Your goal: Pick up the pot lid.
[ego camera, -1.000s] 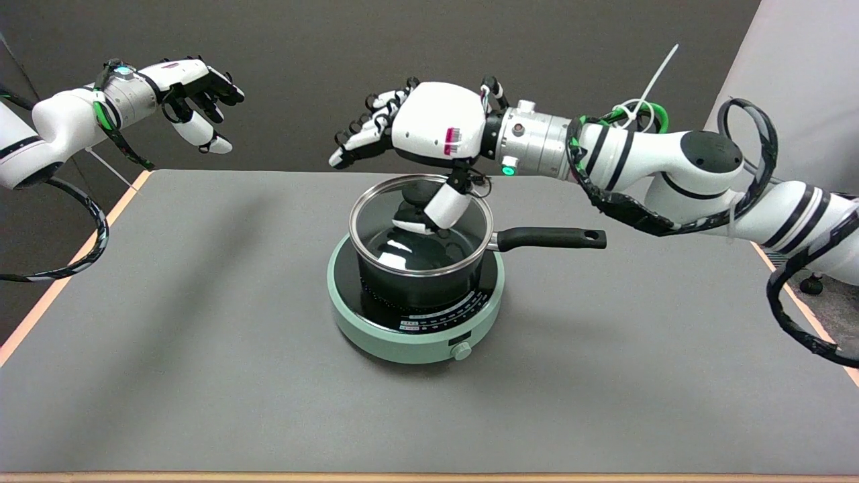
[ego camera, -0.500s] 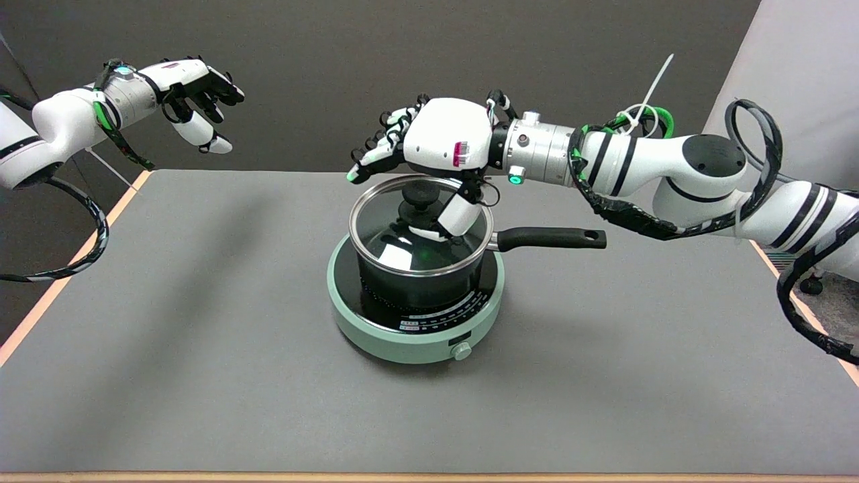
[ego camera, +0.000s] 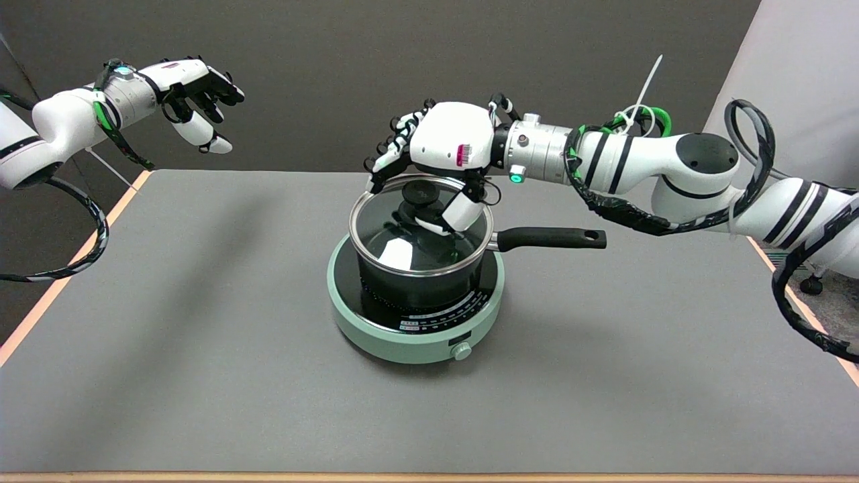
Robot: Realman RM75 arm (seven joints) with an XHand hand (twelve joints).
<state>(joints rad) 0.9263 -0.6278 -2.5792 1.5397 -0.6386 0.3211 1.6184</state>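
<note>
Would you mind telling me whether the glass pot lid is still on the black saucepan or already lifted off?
Still on: the glass pot lid sits level on the black saucepan, rim to rim with no gap showing, while the right hand reaches, still open, over its black knob.

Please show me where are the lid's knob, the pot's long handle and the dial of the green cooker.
lid's knob (ego camera: pixel 421 193), head view: on its flat black top.
pot's long handle (ego camera: pixel 547 237), head view: middle of the black grip.
dial (ego camera: pixel 461 350), head view: on the round green knob at the cooker's front edge.
</note>
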